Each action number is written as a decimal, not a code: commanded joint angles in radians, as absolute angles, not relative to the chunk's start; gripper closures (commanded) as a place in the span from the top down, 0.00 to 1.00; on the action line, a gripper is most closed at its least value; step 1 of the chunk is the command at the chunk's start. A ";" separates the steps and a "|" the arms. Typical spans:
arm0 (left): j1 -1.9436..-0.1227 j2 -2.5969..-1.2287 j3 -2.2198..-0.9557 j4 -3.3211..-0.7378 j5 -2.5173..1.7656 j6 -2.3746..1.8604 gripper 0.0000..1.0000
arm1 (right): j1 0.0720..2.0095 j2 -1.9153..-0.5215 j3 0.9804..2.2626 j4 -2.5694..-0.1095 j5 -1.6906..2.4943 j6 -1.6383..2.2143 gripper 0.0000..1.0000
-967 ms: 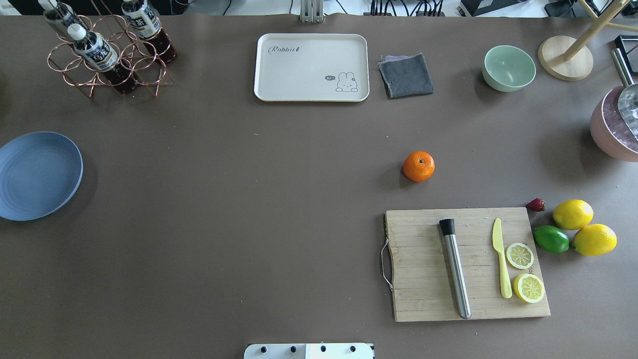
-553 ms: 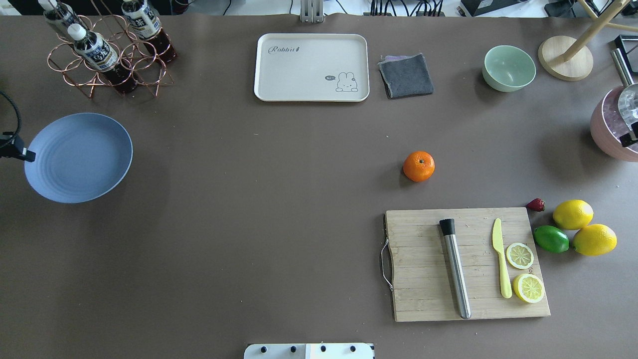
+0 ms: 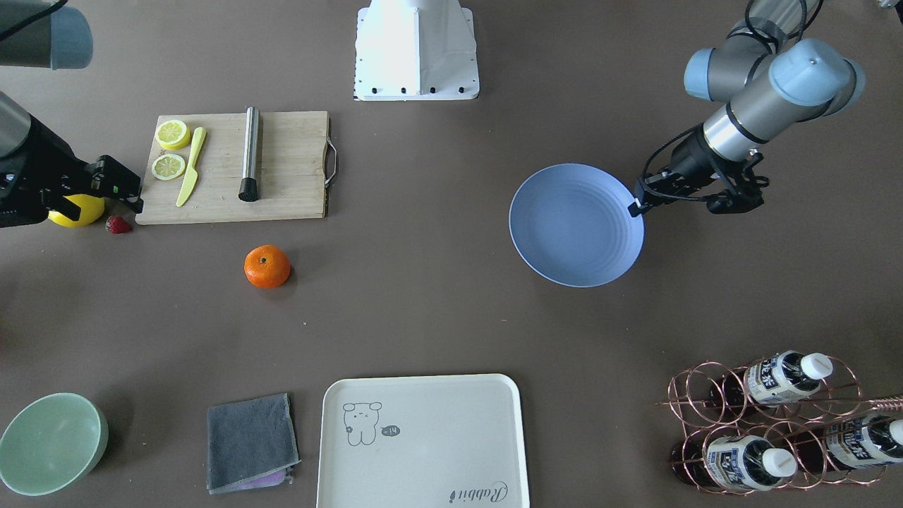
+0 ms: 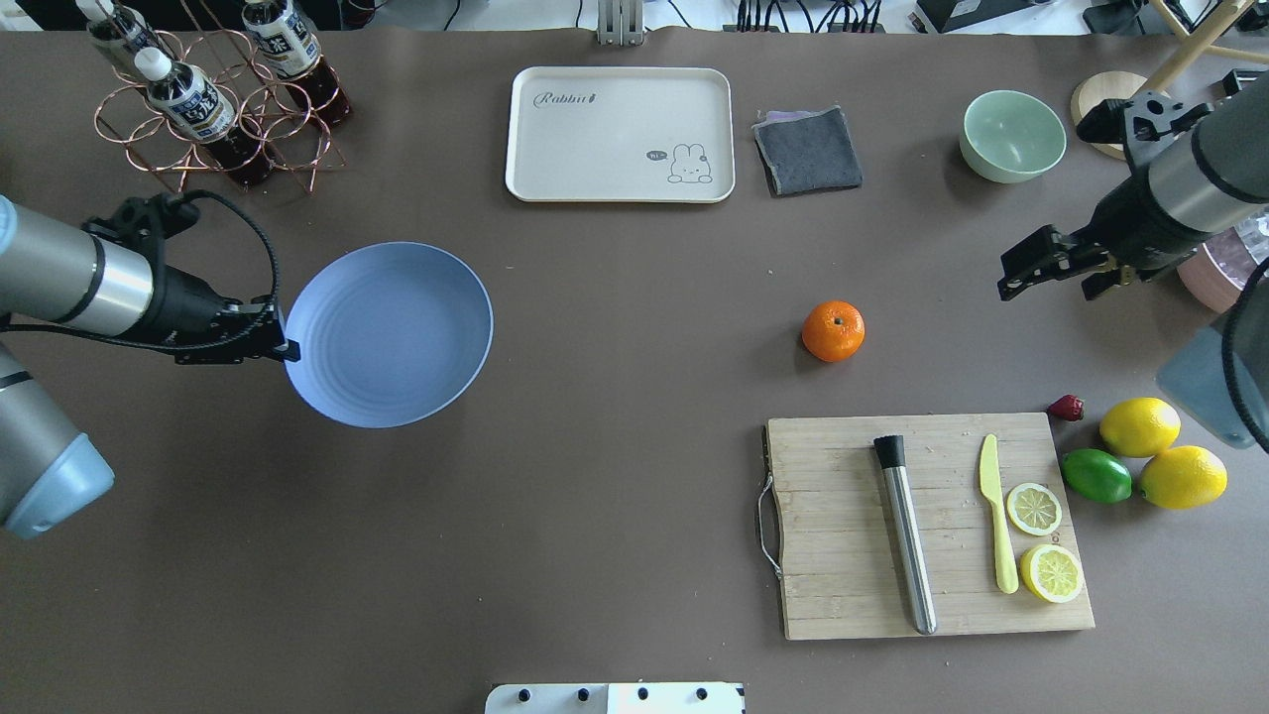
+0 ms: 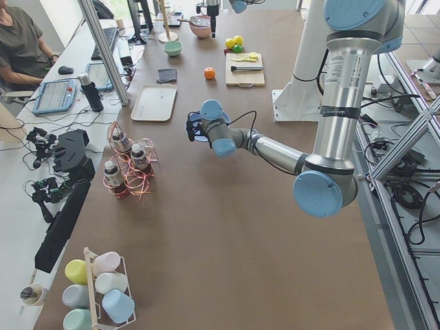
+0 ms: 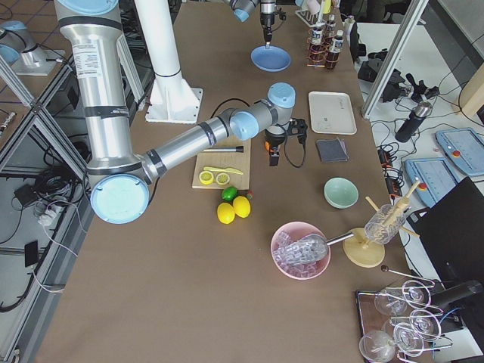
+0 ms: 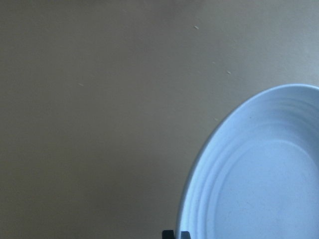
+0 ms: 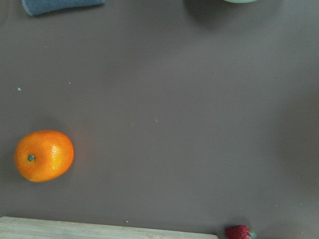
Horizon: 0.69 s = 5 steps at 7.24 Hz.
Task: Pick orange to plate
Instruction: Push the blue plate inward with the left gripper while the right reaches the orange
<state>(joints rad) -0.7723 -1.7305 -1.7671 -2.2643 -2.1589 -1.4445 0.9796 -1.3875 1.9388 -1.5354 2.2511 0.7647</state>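
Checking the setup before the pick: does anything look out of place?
Only the plate: the left gripper pinches its rim, so it isn't lying free. The orange sits alone on the table; nothing looks spilled or damaged.

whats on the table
orange: 1, orange, beyond board
plate: 1, blue, left half
tray: 1, cream, far middle
cloth: 1, grey, by tray
bowl: 1, mint, far right
board: 1, wooden, near right
muddler: 1, steel, on board
knife: 1, yellow, on board
lemon slices: 2, yellow, on board
lemons: 2, yellow, right of board
lime: 1, green, beside lemons
strawberry: 1, red, by board corner
bottles: 3, dark, far left
basin: 1, pink, right edge
left gripper: 1, black, shut on plate
right gripper: 1, black, open, far right
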 commanded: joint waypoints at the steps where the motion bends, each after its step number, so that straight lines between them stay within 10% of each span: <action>1: -0.553 -1.909 -1.790 -2.076 -1.912 -1.566 0.00 | 0.840 -1.333 1.898 -1.406 2.139 0.958 1.00; 5: -0.330 -2.011 -1.757 -2.051 -1.697 -1.690 0.00 | 0.744 -1.234 1.751 -1.332 2.021 1.035 1.00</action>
<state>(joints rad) -0.3818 -1.9844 -1.7716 -2.0535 -1.7531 -1.6589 0.7603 -1.2597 1.7953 -1.3364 2.0543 1.0322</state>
